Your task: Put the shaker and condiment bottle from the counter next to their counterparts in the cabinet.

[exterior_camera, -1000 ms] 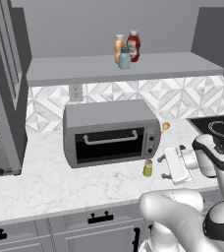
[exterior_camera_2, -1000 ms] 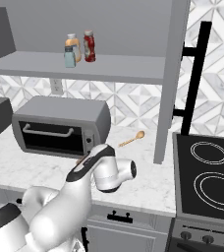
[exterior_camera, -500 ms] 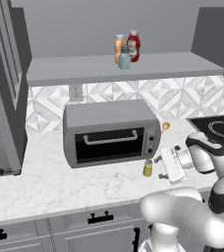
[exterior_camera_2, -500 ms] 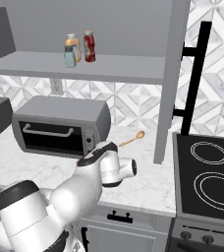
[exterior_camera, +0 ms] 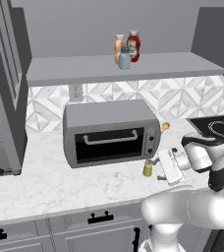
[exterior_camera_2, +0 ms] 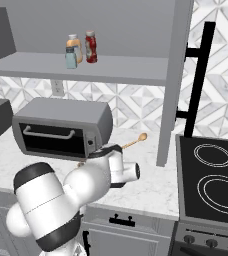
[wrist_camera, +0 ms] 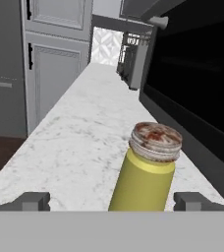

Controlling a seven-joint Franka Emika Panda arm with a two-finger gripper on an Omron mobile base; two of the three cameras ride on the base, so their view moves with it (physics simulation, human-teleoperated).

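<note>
1. The arm bends low over the counter (exterior_camera: 45,182), its wrist turned sideways so the gripper (exterior_camera: 159,166) points along the countertop toward the shaker (exterior_camera: 147,168).
2. In the hand view the two fingertips (wrist_camera: 33,201) stand wide apart, one on each side of the shaker (wrist_camera: 146,170), and neither touches it.
3. The yellow shaker stands upright on the counter, just in front of the toaster oven's (exterior_camera: 111,132) right corner and just beside the gripper.
4. On the open shelf (exterior_camera: 124,69) the red bottle (exterior_camera: 133,46) stands upright beside the orange bottle (exterior_camera: 119,47), with the pale shaker (exterior_camera: 125,58) just in front of them.
5. From the right base view the same three stand close together: red bottle (exterior_camera_2: 90,47), orange bottle (exterior_camera_2: 75,46), pale shaker (exterior_camera_2: 71,57).
6. A wooden spoon (exterior_camera_2: 134,141) lies on the counter behind the arm, near the tiled wall.
</note>
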